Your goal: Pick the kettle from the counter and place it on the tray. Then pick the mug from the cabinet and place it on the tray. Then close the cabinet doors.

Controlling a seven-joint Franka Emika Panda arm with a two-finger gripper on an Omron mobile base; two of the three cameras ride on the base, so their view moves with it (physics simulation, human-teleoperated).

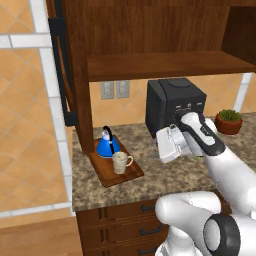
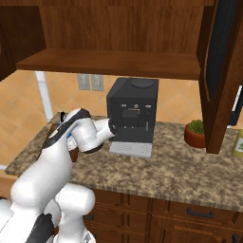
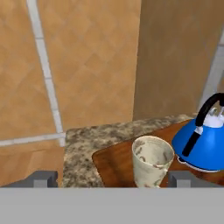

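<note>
Rendered home kitchen, granite counter (image 1: 165,172), wood wall cabinet (image 1: 165,65), coffee machine (image 1: 172,102), tiled wall

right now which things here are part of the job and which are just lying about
Job: kettle, mug, tray, counter, cabinet, left door, right door, pincer.

Lying about: coffee machine, potted plant, wall sockets.

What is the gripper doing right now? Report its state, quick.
Gripper: open, holding nothing. Its fingers stand wide apart, with the mug standing free on the tray beside the kettle.
</note>
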